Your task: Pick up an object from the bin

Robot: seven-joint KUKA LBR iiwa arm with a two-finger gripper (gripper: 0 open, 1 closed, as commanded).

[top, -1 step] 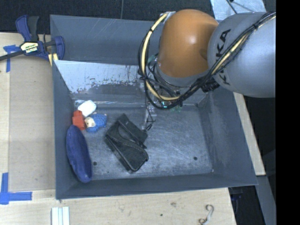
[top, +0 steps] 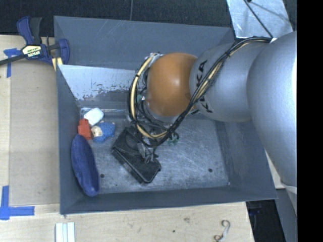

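The claw sits low over the bin floor near its middle, open or closed I cannot tell, just right of a long blue bundle along the left wall.

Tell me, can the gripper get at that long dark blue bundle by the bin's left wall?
Probably yes. The gripper sits low near the middle, and a black tray lies on the floor between it and the dark blue bundle. The bundle lies along the left wall, which may crowd a grasp.
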